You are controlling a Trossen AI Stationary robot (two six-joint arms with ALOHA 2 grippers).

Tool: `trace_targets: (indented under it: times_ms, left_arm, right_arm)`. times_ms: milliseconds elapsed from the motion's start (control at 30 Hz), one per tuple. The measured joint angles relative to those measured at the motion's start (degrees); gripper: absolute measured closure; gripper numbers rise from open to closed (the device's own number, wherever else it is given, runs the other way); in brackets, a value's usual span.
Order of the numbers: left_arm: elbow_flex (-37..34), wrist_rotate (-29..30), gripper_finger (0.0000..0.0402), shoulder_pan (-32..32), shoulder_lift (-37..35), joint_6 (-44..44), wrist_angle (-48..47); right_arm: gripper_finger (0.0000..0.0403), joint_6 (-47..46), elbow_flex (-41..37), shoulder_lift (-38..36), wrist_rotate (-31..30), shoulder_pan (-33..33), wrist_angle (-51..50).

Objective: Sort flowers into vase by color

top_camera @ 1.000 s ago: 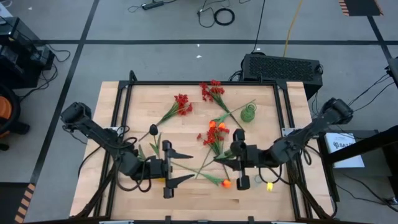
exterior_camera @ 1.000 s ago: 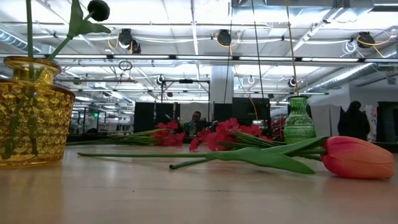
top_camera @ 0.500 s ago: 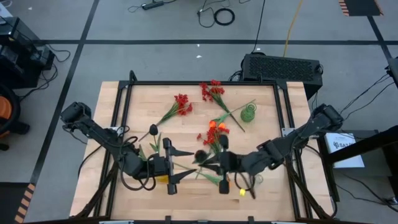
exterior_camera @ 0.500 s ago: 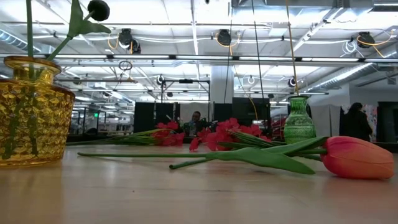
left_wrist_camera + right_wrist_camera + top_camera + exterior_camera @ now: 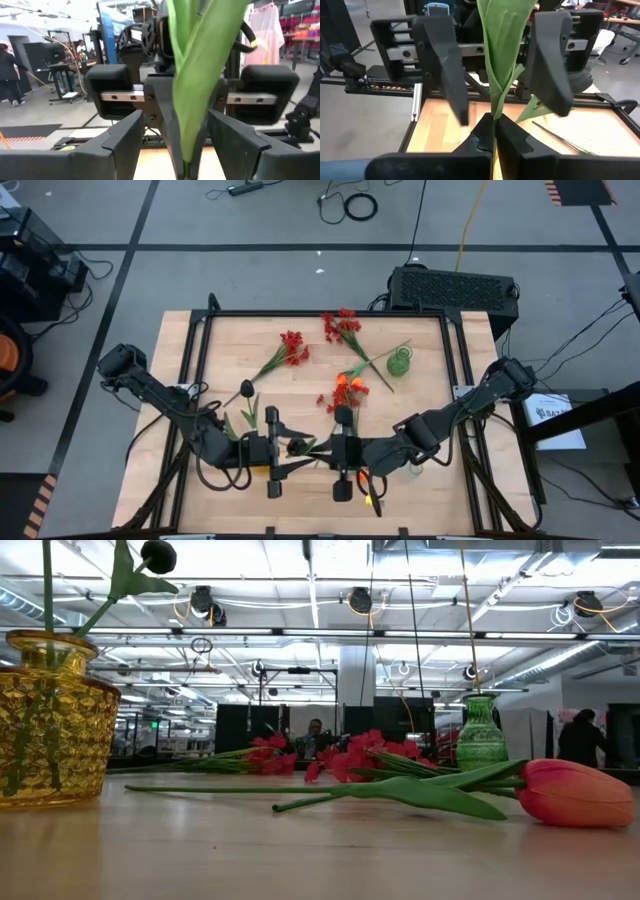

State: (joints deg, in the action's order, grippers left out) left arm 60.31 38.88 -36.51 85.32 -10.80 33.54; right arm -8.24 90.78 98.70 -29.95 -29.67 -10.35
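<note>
I am in the middle of a handover between the two arms, near the front of the table. The right gripper [image 5: 494,122] has its fingers pinched fully together on the green stem of a flower [image 5: 500,45], just where a long leaf wraps it. The left gripper [image 5: 288,448] faces it with its fingers partly open, one on each side of the leaf. In the left wrist view I see a gap on both sides, so it has hold of nothing yet.

The flower is off the table, held between the two grippers. Its long axis stands roughly upright, across the line joining them, and the bloom end points up. I cannot tell the bloom's colour from the wrist views. A dark blob between the left fingers in the high view may be a black bloom.

I judge the next move to be for the left fingers to clamp the stem squarely before the right ones let go. If it is black, it belongs in the yellow vase [image 5: 50,720], which already holds a black tulip [image 5: 158,555].
</note>
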Motion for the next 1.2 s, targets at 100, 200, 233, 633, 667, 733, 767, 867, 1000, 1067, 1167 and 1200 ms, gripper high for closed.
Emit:
trace_targets:
  times_ms: [100,200,233,633,667,733,767,867,1000,1067,1167,1200]
  left_arm:
    - [0.7,0.0,0.0185,0.0,0.0,0.0,-1.8]
    - [1.5,0.0,0.0207,0.0,0.0,0.0,-2.9]
    - [1.9,0.0,0.0217,-0.1,0.0,0.0,-3.7]
    - [3.9,1.0,0.0334,-2.1,-1.1,0.0,-9.2]
    - [3.9,1.2,0.0343,-2.2,-1.5,0.0,-9.6]
    - [3.9,1.7,0.0361,-2.5,-2.2,0.1,-11.0]
    - [3.9,1.9,0.037,-2.8,-2.6,0.1,-11.8]
    - [3.9,2.1,0.039,-3.7,-3.7,1.2,-13.7]
    - [3.9,1.8,0.039,-5.1,-4.9,1.5,-15.3]
    - [3.9,1.7,0.0388,-5.8,-5.4,1.5,-15.9]
    - [3.9,1.8,0.0387,-7.4,-6.5,2.4,-16.9]
    - [3.9,1.7,0.0387,-8.1,-7.0,2.9,-17.1]
  right_arm:
    - [0.0402,0.0,0.1,0.0,-0.1,0.0,-0.2]
    - [0.0402,0.0,0.1,0.0,-0.2,0.0,-1.0]
    - [0.0402,0.0,0.1,0.0,-0.2,0.0,-1.3]
    - [0.0402,0.1,0.1,0.0,-0.1,0.0,-1.4]
    - [0.0402,0.1,0.1,0.0,-0.1,0.0,-1.4]
    - [0.0401,0.1,0.1,0.0,-0.1,0.0,-1.5]
    - [0.0398,0.0,0.1,0.0,0.1,0.0,-1.4]
    - [0.0375,-1.4,0.1,-0.1,0.1,0.0,-1.5]
    - [0.0314,-1.5,0.1,-0.1,0.1,-0.6,-2.3]
    - [0.0278,-1.4,0.1,-0.1,0.1,-0.9,-2.3]
    - [0.0226,-0.7,0.0,-0.9,0.1,-1.9,-4.1]
    - [0.0211,-0.7,0.0,-1.4,0.1,-2.2,-5.2]
